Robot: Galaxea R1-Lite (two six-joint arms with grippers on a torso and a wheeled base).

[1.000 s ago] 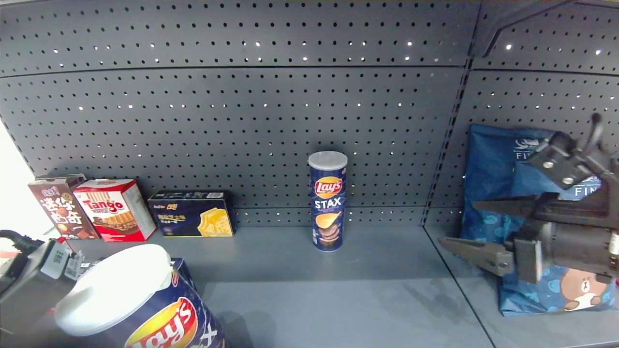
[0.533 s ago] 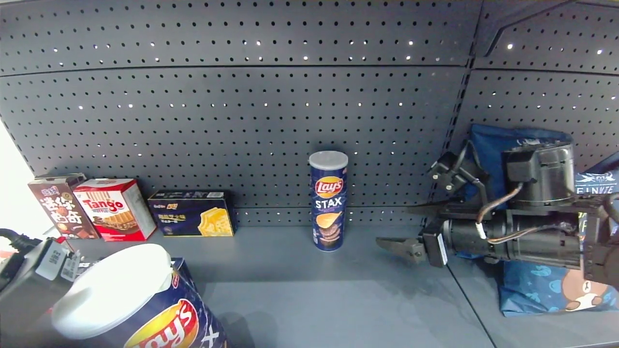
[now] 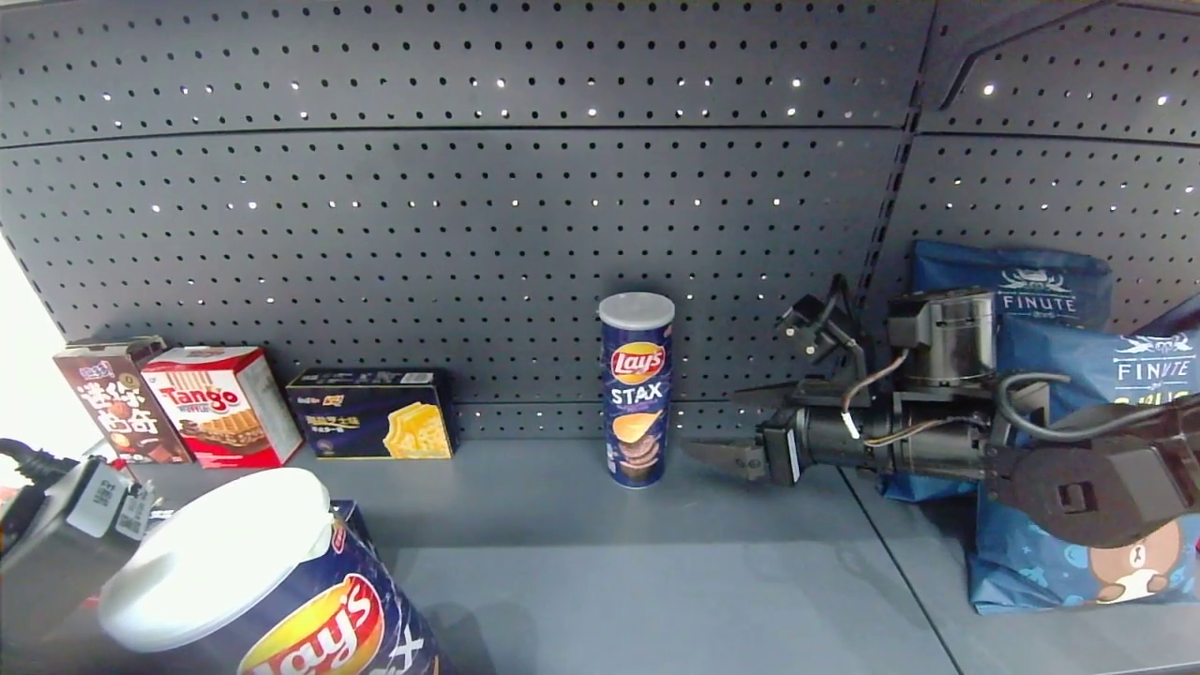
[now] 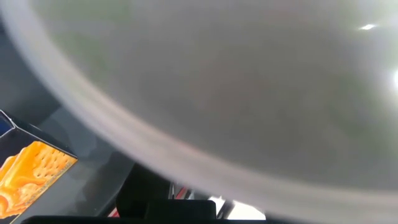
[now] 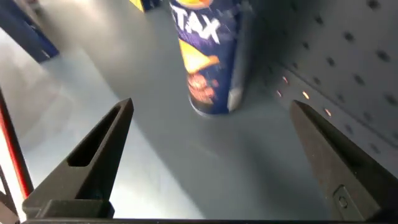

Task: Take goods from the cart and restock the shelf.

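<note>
Leftward the open, empty right hand (image 3: 714,424) has been brought, near the upright chip can (image 3: 637,394) on the shelf (image 3: 581,525); a second can (image 3: 272,591) is gripped by the left hand (image 3: 94,530).

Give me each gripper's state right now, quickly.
Left gripper: closed on the near chips can, held off the shelf.
Right gripper: open, empty, beside the standing chips can.
</note>
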